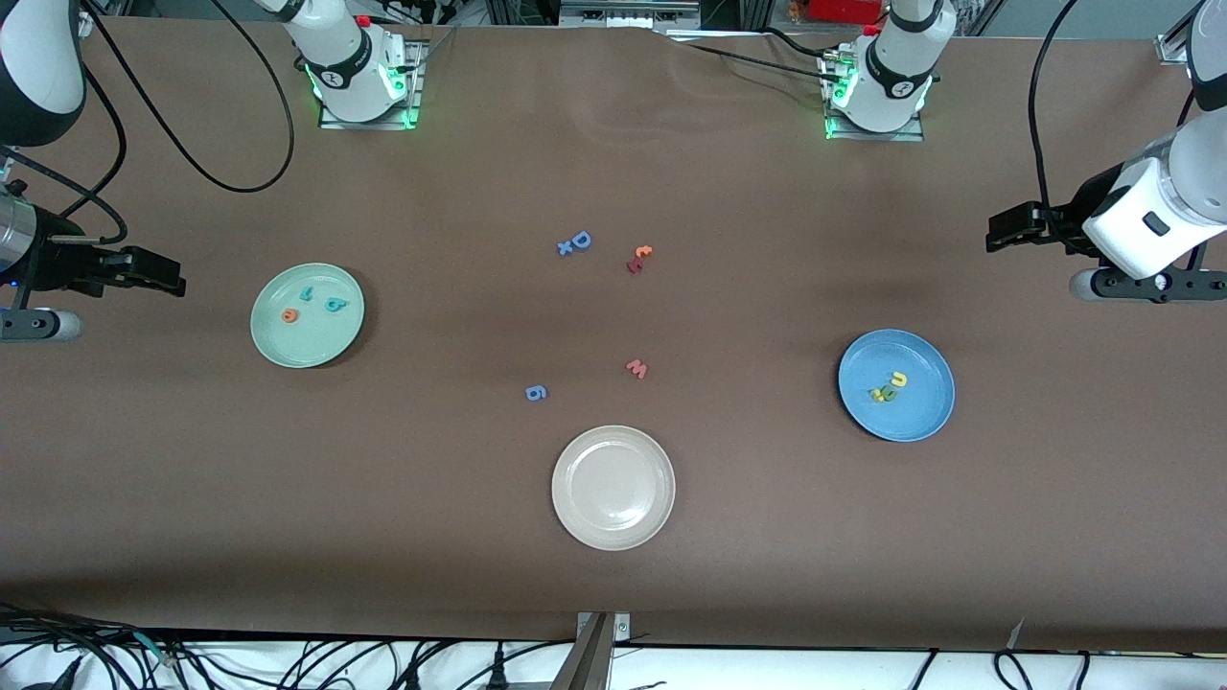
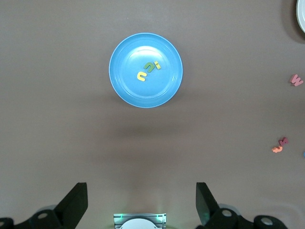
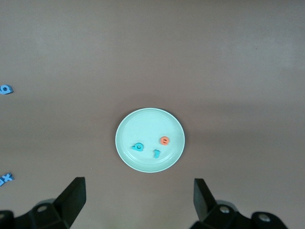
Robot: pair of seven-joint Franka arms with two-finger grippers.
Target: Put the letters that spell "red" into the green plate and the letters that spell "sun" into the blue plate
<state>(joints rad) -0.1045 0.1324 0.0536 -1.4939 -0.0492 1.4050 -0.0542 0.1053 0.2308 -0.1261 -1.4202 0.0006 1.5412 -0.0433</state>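
Both open, empty grippers, left [image 1: 997, 233] and right [image 1: 173, 278], hung above the table ends; "red" letters [image 1: 312, 304] lay in the green plate [image 1: 278, 340], "sun" letters [image 1: 889, 386] in the blue plate [image 1: 925, 412].

matt brown table cloth [image 1: 767, 537], glossy plastic-looking blue plate [image 1: 928, 418], green plate [image 1: 273, 340]

green plate [image 1: 307, 315]: holds orange "e" [image 1: 289, 315], teal "d" [image 1: 334, 305], teal "r" [image 1: 306, 294]
blue plate [image 1: 896, 385]: holds yellow and olive letters [image 1: 889, 387]
beige-white plate [image 1: 613, 487]: nearest the camera
left claw [image 1: 1002, 232]: open, raised at its end of the surface
right claw [image 1: 163, 274]: open, raised beside the green plate
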